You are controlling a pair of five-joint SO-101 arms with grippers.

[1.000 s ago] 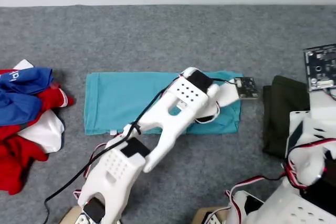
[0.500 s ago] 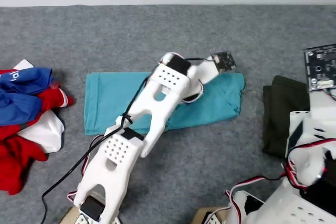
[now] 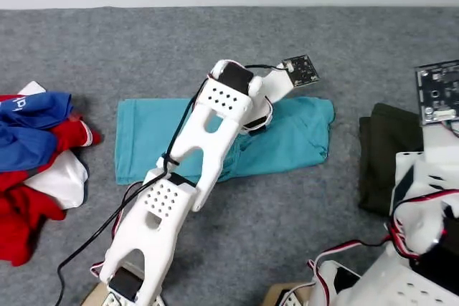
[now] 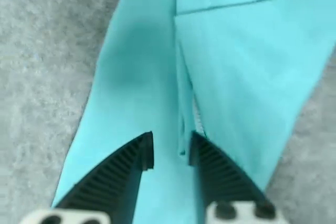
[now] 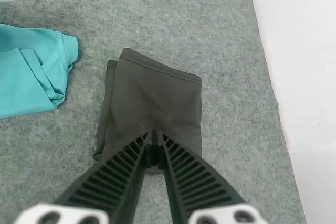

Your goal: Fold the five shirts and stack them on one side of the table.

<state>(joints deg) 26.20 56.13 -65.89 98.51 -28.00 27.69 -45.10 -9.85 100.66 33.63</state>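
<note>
Teal cotton lies below the empty jaws of my left gripper (image 4: 170,153). They stand narrow, not touching, with a folded edge of the teal shirt (image 4: 247,66) running beneath the gap, and I judge that I am not pinching that edge. My right gripper (image 5: 154,148) is closed tight on nothing, jaw against jaw.

The step in hand, as I read it, is folding the teal shirt across itself. To do it well I should keep the open jaws clear of the fold, so the layers beneath do not drag or bunch. I have already let go of the edge. The grip takes in little cloth, so a quick pull might slip it out; slow is better. One end of the shirt lies askew and rumpled and will want squaring.

My left arm (image 3: 193,170) reaches slantwise across the teal shirt from its near side, wrist bent down over its far edge. My right arm (image 3: 423,198) sits well apart from the teal shirt. Its gripper points down above a dark folded shirt (image 5: 157,103) that lies just past the teal shirt's rumpled end. Near the teal shirt's other end, a loose heap of red, blue and white shirts (image 3: 36,155) lies unfolded on the grey table (image 3: 215,48).
</note>
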